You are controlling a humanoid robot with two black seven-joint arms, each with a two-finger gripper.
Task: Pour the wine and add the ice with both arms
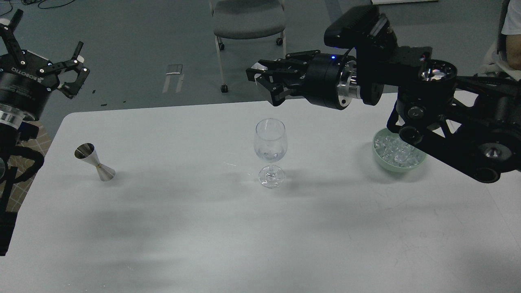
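A clear wine glass [270, 142] stands upright mid-table, empty. My right gripper [258, 75] hovers just above and behind the glass's rim. Its fingers are drawn close together, with a small whitish bit at the tips. Whether that is a cube I cannot tell. The ice [394, 149] lies heaped in a pale green bowl [380, 156] at the right, partly covered by my right arm. My left gripper [48, 29] hangs open and empty off the table's far left corner, above a steel jigger [94, 162].
The white table [244, 228] ends at its far edge just behind the glass. A grey wheeled chair [248, 20] stands on the floor beyond. A person's arm [512, 32] shows at the right edge. My right arm's thick links [456, 134] span the table's right side.
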